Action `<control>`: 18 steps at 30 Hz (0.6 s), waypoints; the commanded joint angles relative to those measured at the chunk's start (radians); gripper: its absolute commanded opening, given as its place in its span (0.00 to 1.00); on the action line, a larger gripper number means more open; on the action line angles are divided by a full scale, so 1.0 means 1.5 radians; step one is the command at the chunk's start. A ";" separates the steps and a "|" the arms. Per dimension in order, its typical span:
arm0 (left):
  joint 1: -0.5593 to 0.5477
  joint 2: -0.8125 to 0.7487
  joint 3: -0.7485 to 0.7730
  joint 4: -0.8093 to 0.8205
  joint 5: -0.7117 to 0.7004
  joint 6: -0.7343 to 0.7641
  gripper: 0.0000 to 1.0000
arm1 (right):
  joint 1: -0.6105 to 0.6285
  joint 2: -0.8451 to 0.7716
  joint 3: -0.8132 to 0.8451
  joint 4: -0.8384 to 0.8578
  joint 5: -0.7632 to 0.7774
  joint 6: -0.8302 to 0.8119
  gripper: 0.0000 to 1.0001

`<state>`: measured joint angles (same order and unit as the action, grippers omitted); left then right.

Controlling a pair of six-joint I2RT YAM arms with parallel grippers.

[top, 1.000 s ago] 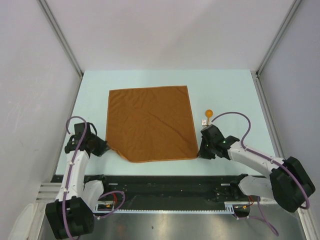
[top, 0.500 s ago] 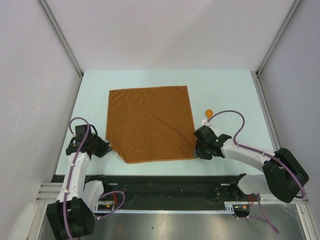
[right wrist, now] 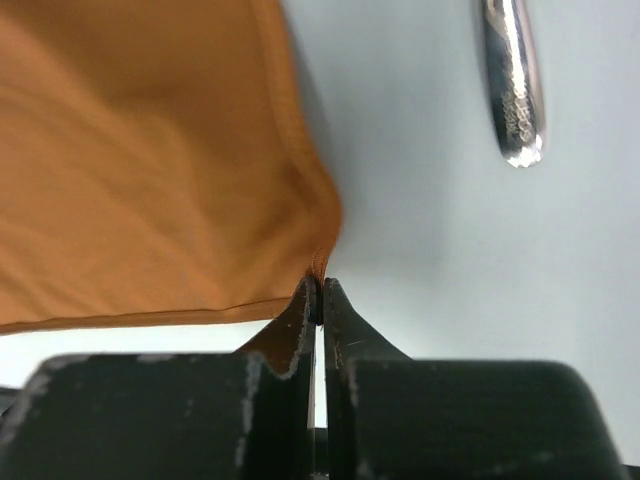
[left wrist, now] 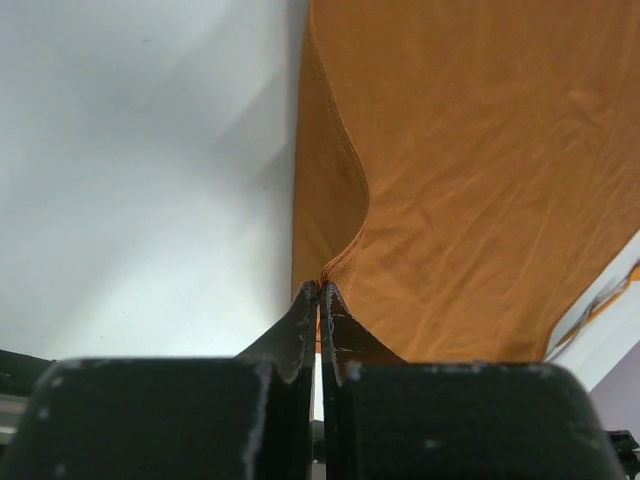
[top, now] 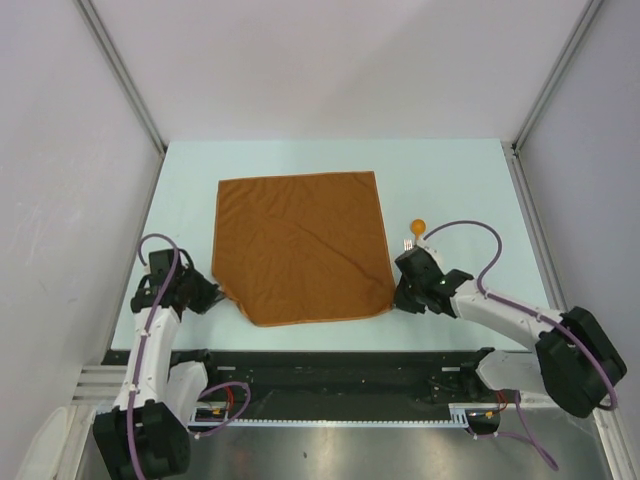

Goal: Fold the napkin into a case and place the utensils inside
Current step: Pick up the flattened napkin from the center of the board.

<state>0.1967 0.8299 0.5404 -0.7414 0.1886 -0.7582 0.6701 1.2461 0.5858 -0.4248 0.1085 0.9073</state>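
The table [top: 455,180] is seen bare in a narrow strip behind the napkin and a broad band down the right side, with a narrower strip at left; the napkin [top: 300,245] is spread open at centre, its lower edge near the table's front rim. Its lower-left corner is pinched by the left gripper [left wrist: 318,292] and its lower-right corner by the right gripper [right wrist: 318,287], both pressed together on cloth. The spoon [top: 418,226] and fork [top: 408,243] are found just right of the napkin, directly above the right gripper.

Bright, even overhead light with soft shadows; the wrist views blur up close, and glare streaks a metal handle [right wrist: 512,85].
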 commanded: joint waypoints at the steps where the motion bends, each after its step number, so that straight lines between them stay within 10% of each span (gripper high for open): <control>1: -0.001 -0.036 0.058 0.034 0.028 0.004 0.00 | -0.011 -0.073 0.063 0.035 0.009 -0.083 0.00; 18: -0.018 -0.073 0.627 0.015 -0.012 0.069 0.00 | -0.047 -0.308 0.484 -0.042 -0.058 -0.401 0.00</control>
<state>0.1955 0.7063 1.2427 -0.6666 0.2054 -0.7235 0.6037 0.8700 1.1893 -0.4572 0.0761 0.4347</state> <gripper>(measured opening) 0.006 0.018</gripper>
